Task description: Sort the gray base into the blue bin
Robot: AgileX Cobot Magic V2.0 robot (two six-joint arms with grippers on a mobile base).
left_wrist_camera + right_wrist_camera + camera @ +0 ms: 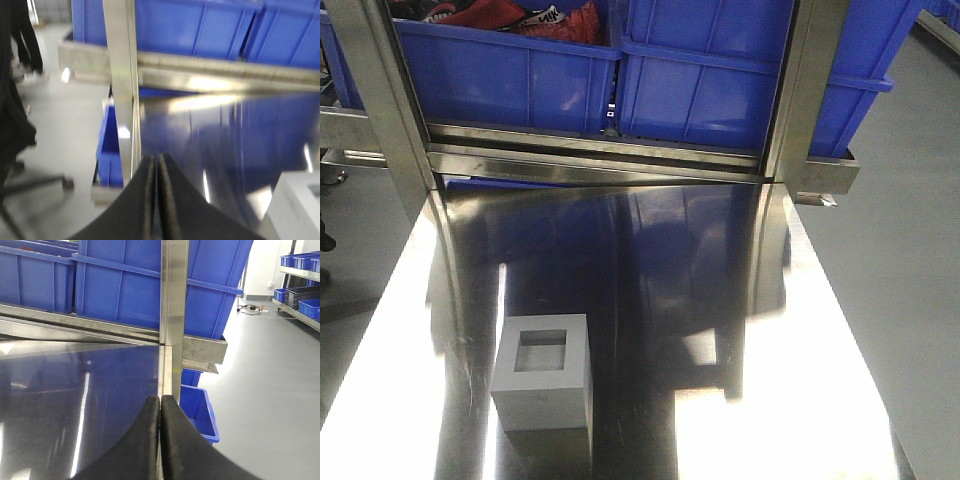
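The gray base [542, 375], a matte gray cube with a square recess facing up, stands on the shiny steel table [720, 300] near its front left. Its pale corner shows at the lower right of the left wrist view [295, 205]. Two large blue bins stand side by side on the rack behind the table: the right blue bin [720, 80] and a left one [500, 75] holding red and black items. My left gripper [156, 161] is shut and empty, left of the base. My right gripper [160, 401] is shut and empty over the table's right edge.
Steel uprights [375, 100] [810, 90] frame the rack at the table's back corners. A smaller blue bin [200, 410] sits on the floor by the right edge, another [110, 150] by the left. Black chair legs [30, 185] stand on the floor at left.
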